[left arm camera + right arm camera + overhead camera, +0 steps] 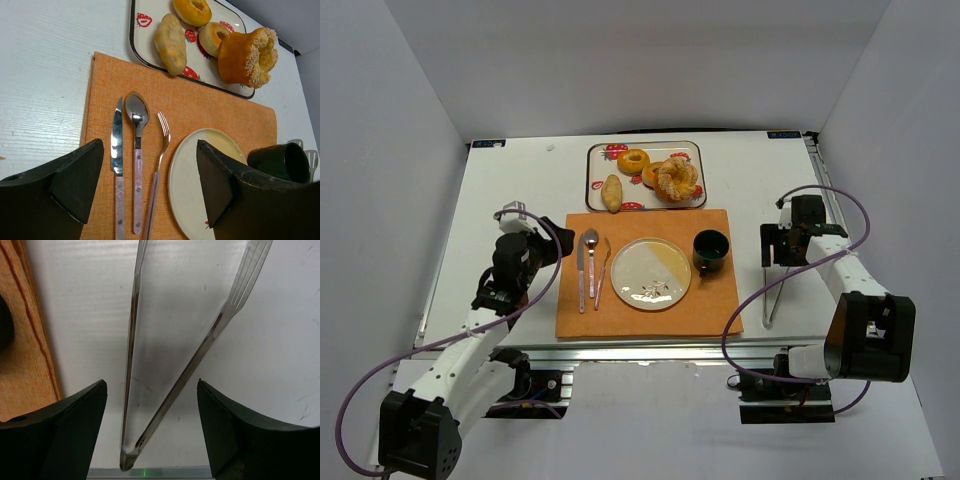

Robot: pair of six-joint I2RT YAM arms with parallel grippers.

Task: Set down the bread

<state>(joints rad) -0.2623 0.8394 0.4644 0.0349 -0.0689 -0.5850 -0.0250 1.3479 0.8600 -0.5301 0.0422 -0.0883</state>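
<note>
The bread [676, 180], a knobbly golden-brown ring with a pale sugary crust, lies at the right end of the strawberry tray [595, 165]; it also shows in the left wrist view [247, 56]. The round cream plate [651, 273] sits on the orange placemat [715, 310], bare but for a small red mark. My left gripper [552, 248] is open and empty over the mat's left edge, near the cutlery. My right gripper [782, 247] is open above metal tongs [778, 288] that lie on the table; in the right wrist view the tongs [165, 390] lie between the fingers, untouched.
Two smooth orange donut rings [634, 161] and a small oval tan roll [612, 193] share the tray. A knife [582, 268], spoon [591, 262] and fork [603, 270] lie left of the plate. A dark cup [711, 250] stands at its right.
</note>
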